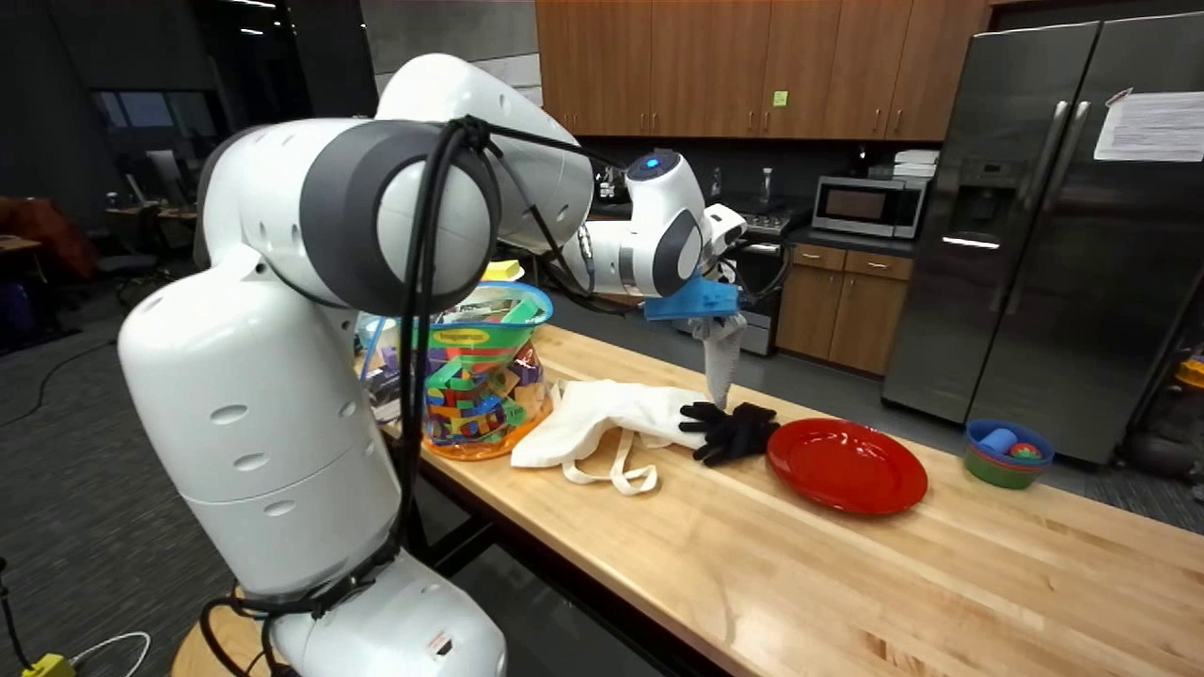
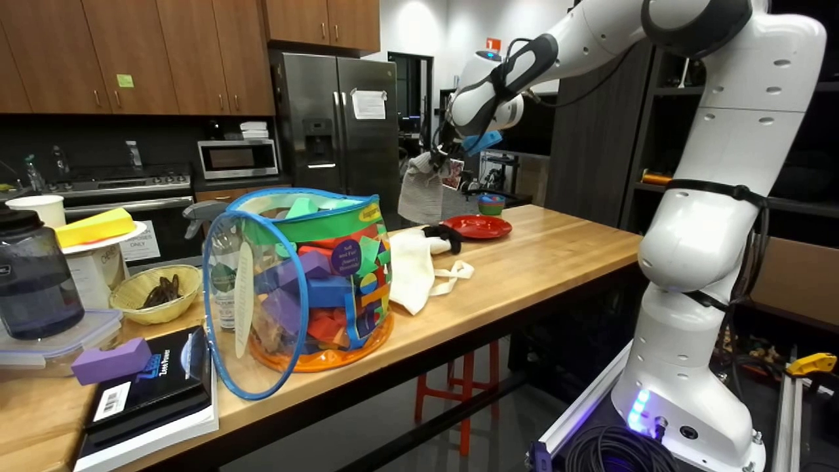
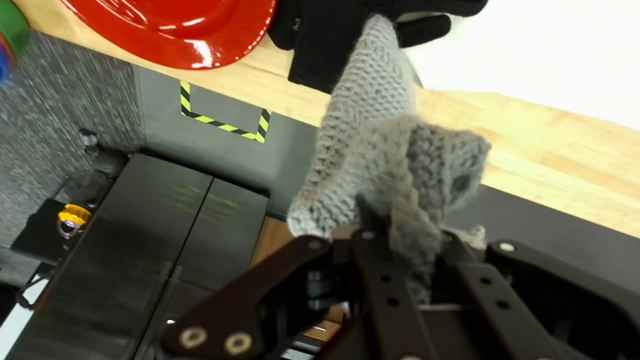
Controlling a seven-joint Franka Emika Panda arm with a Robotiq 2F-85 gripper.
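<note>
My gripper (image 3: 407,232) is shut on a grey knitted cloth (image 3: 370,105), bunched between its fingers. The cloth hangs down from the jaws in both exterior views, long in an exterior view (image 1: 722,362). Below its lower end lie a black glove (image 1: 732,437) and a white fabric piece with straps (image 1: 611,414) on the wooden table (image 1: 752,564). Whether the cloth's tip touches the glove I cannot tell. A red plate (image 1: 847,465) sits beside the glove. Part of the fingertips is hidden by the knit.
Stacked bowls (image 1: 997,473) with small items stand past the plate. A clear bag of colourful blocks (image 2: 328,288) stands nearer the other end, with a basket (image 2: 157,314), a dark bottle (image 2: 36,282) and a black box (image 2: 151,387). The table's long edge runs under the cloth.
</note>
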